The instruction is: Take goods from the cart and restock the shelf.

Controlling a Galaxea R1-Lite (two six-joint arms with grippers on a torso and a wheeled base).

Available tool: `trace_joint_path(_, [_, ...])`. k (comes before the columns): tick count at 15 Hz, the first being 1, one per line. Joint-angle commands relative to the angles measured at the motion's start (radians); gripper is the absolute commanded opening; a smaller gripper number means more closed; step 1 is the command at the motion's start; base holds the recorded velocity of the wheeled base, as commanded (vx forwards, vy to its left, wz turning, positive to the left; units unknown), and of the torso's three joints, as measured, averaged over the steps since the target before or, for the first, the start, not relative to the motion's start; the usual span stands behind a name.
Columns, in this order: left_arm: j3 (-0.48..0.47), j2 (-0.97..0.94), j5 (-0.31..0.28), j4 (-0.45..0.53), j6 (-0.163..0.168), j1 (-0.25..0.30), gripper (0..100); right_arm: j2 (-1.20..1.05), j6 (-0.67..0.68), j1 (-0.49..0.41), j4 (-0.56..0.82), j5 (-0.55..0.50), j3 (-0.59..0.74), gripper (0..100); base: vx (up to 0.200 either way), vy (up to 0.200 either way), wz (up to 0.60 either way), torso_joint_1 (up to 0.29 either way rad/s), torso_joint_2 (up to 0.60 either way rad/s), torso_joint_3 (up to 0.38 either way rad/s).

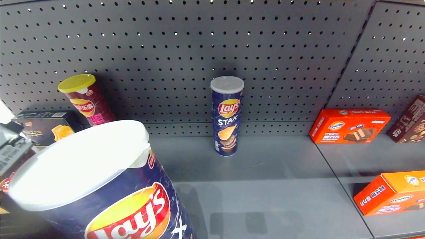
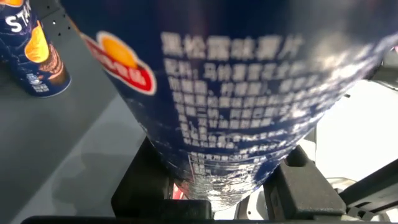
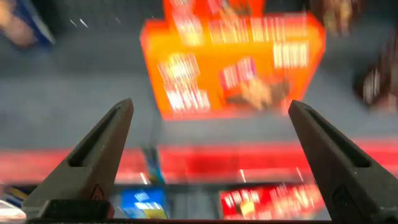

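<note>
clamped low in left gripper (image 2: 221, 186): dark blue chip can (image 1: 99, 186), lid up, tilted, raised before shelf (image 1: 265, 199); probably meant beside matching can (image 1: 227, 116) standing at rear. right gripper (image 3: 217, 162) spread wide, empty, seemingly over orange box (image 3: 230, 68).

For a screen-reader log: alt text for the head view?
A dark blue chip can with a white lid looms lower left, tilted over a grey shelf; a matching can stands upright by the pegboard, orange boxes at right.
</note>
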Motion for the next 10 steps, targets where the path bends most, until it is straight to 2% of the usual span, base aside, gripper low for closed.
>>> trace_joint_path(1, [0.005,-0.004,0.001,0.000,0.001,-0.001,0,0.176,0.008,0.027,0.013,0.031,-0.149,100,0.000,0.000,0.00,0.000,0.00,0.000])
trace_joint_path(5, [0.004,-0.002,0.028,0.002,-0.001,0.001,0,0.341,0.005,0.108,0.058,0.107,-0.316,100,0.000,0.000,0.00,0.000,0.00,0.000])
trace_joint_path(7, [0.005,-0.002,0.030,0.002,-0.002,0.001,0,0.492,-0.018,0.194,0.049,0.124,-0.405,100,0.000,0.000,0.00,0.000,0.00,0.000])
trace_joint_path(10, [-0.001,0.010,0.044,0.002,-0.004,0.001,0,0.656,-0.113,0.240,-0.052,0.124,-0.442,100,0.000,0.000,0.00,0.000,0.00,0.000])
